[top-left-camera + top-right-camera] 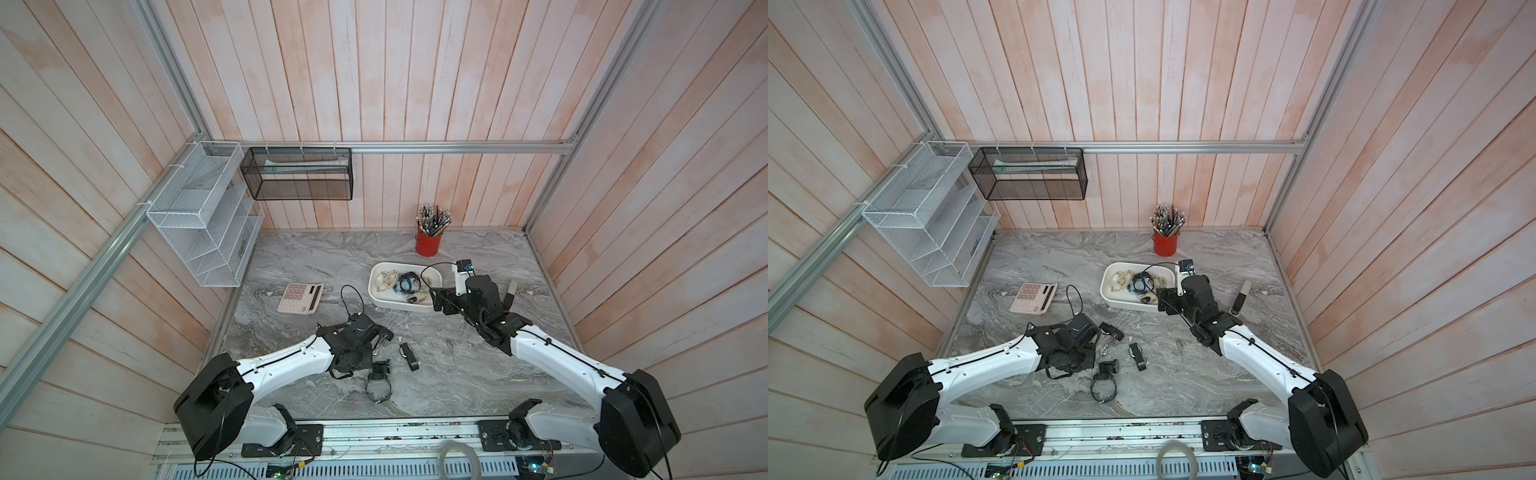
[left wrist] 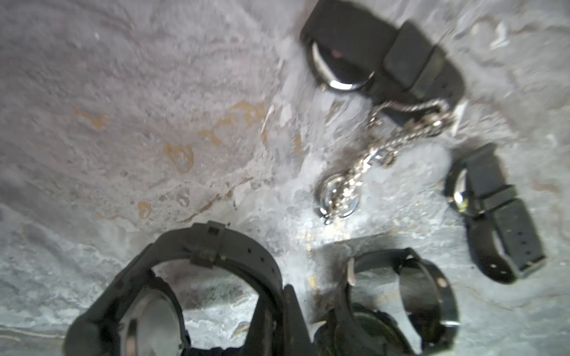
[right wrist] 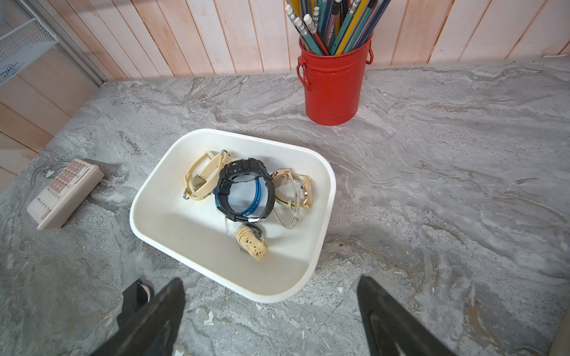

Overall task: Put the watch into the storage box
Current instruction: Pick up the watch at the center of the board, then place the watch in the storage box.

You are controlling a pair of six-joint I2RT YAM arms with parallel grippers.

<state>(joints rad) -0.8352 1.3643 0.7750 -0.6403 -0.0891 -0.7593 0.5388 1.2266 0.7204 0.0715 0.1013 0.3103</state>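
no readable text, number or brand anywhere. calculator (image 3: 64, 192), well off to one side of the right fingers (image 3: 160, 314): key marks too small to make out. pencils (image 3: 333, 24) in the red cup (image 3: 331, 86), far beyond those fingers: print along the barrels too blurred to read. black watch (image 3: 245, 191) in the white box (image 3: 331, 185), ahead of the right fingers: dial markings not legible. dark watch dial (image 2: 148, 320) just beside the left fingers (image 2: 293, 311): blurred, nothing to read.
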